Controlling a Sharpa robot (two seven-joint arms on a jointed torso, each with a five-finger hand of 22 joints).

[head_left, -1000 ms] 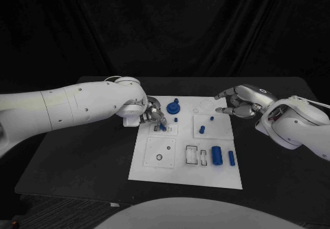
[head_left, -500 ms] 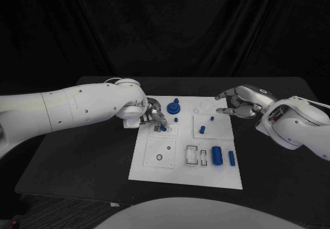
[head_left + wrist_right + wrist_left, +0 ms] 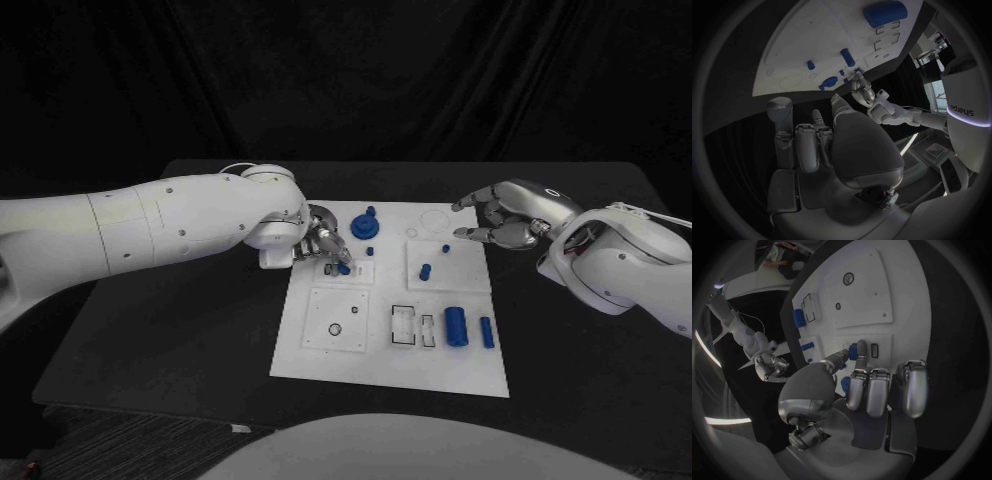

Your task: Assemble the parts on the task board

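The white task board [image 3: 378, 360] lies mid-table. My left hand [image 3: 320, 243] reaches over its far-left small plate, thumb and a finger pinching a small blue part [image 3: 343, 267] that stands on the plate. The left wrist view has the same pinched part [image 3: 852, 353] between fingertips. My right hand [image 3: 499, 218] hovers by the board's far right edge, fingers loosely bent, holding nothing. On the board are a round blue piece [image 3: 364, 226], a short blue peg [image 3: 424, 270], a thick blue cylinder [image 3: 454, 326] and a thinner one [image 3: 486, 332].
Two rectangular slots [image 3: 404, 325] and a small ring hole [image 3: 335, 329] sit in the board's near half. A tiny blue stud [image 3: 444, 247] stands below the right hand. The right wrist view shows the board [image 3: 798, 50] and the thick cylinder [image 3: 884, 12]. Black table [image 3: 173, 340] surrounds the board.
The left hand has shifted the pinched blue part slightly to the right over the small plate. The right hand has barely moved.
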